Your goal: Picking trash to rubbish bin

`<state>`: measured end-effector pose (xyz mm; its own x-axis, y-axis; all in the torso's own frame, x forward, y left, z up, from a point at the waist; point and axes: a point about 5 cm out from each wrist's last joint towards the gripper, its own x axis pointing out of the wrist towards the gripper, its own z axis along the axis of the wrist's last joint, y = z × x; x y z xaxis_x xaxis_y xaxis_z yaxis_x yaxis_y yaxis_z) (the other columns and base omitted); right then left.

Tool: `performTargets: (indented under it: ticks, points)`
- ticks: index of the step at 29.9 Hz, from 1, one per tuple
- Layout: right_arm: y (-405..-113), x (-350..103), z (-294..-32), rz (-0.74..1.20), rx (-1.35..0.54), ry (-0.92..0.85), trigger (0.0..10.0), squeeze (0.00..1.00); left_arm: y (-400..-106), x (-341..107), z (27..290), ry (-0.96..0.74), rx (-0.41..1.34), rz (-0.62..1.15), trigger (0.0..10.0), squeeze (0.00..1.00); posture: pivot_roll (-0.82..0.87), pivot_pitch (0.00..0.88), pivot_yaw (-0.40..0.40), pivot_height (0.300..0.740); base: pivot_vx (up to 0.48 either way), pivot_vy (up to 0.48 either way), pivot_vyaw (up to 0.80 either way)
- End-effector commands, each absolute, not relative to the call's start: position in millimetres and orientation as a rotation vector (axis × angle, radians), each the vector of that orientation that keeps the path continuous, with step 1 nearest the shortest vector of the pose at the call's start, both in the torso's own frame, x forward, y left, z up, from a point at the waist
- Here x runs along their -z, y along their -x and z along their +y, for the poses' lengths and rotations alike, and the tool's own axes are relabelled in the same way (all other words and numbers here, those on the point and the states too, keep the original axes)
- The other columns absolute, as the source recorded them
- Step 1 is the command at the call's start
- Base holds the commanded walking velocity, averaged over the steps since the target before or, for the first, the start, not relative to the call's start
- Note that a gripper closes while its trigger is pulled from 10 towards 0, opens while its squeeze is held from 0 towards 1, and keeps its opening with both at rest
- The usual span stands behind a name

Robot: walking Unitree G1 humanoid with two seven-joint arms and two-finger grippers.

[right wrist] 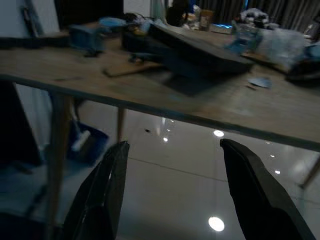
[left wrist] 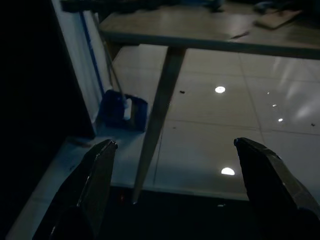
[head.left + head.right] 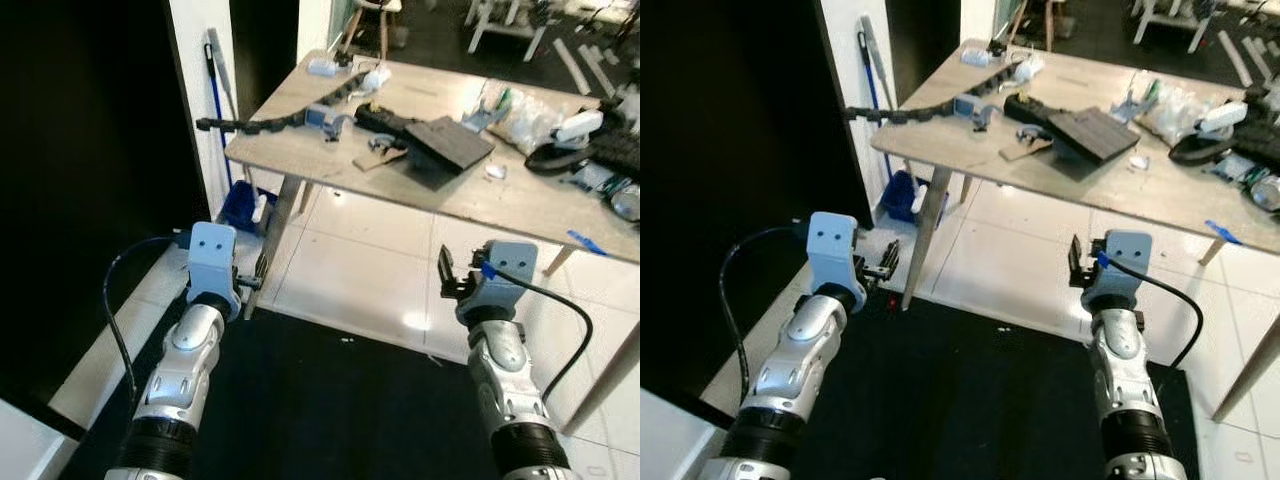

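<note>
Both the left gripper point(image 2: 172, 192) and the right gripper point(image 1: 172, 187) hang empty, fingers apart, short of the table point(image 3: 560, 205). The crumpled plastic wrap point(image 3: 525, 115) there looks light and soft; pinch a raised fold.

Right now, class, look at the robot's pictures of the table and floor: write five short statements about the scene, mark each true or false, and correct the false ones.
1. Both grippers hold nothing. True: the left gripper and right gripper are open, with only floor between the fingers.
2. A dark slab lies on the table. True.
3. The blue dustpan sits on the table. False: it stands on the floor by the table leg, against the white wall.
4. The floor under the table is carpeted. False: it is glossy white tile; a black mat lies nearer the robot.
5. The right gripper touches the table. False: it hangs short of the table edge.
</note>
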<state>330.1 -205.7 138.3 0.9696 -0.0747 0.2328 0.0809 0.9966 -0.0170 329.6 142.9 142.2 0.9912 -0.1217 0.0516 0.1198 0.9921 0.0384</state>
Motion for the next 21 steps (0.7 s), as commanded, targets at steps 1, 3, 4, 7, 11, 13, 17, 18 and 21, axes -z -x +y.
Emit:
performTargets:
  ticks: [1,3,4,7,11,13,17,18,21]
  points:
    - [-327,-138,-212,-0.238,0.095,0.024,10.0,0.00,-330,-143,142,-0.025,0.125,-0.048,10.0,0.00,-0.01,0.116,-0.027,0.740,0.289,0.000,0.00]
    - [-327,-139,-211,-0.245,0.090,0.024,10.0,0.00,-330,-144,142,-0.022,0.123,-0.050,10.0,0.00,-0.01,0.116,-0.027,0.740,0.289,0.000,0.00]
    - [-327,-139,-211,-0.245,0.090,0.024,10.0,0.00,-330,-144,142,-0.022,0.123,-0.050,10.0,0.00,-0.01,0.116,-0.027,0.740,0.289,0.000,0.00]
    - [-328,-141,-210,-0.255,0.076,0.033,10.0,0.00,-330,-145,141,-0.021,0.125,-0.052,10.0,0.00,-0.01,0.116,-0.027,0.740,0.286,0.000,0.00]
    - [-328,-146,-208,-0.276,0.068,0.045,10.0,0.00,-331,-149,141,-0.016,0.124,-0.060,10.0,0.00,-0.01,0.127,-0.028,0.740,0.290,0.000,0.00]
    - [-329,-148,-208,-0.284,0.067,0.046,10.0,0.00,-331,-150,140,-0.012,0.126,-0.062,10.0,0.00,-0.01,0.127,-0.028,0.740,0.289,0.000,0.00]
    - [-329,-150,-208,-0.292,0.067,0.045,10.0,0.00,-331,-150,139,-0.006,0.128,-0.060,10.0,0.00,-0.01,0.132,-0.028,0.740,0.292,0.000,0.00]
    - [-329,-150,-209,-0.292,0.067,0.045,10.0,0.00,-331,-150,138,-0.006,0.129,-0.059,10.0,0.00,-0.01,0.132,-0.028,0.740,0.292,0.000,0.00]
    - [-329,-151,-209,-0.295,0.068,0.046,10.0,0.00,-331,-150,137,-0.004,0.132,-0.058,10.0,0.00,-0.01,0.134,-0.029,0.740,0.289,0.000,0.00]
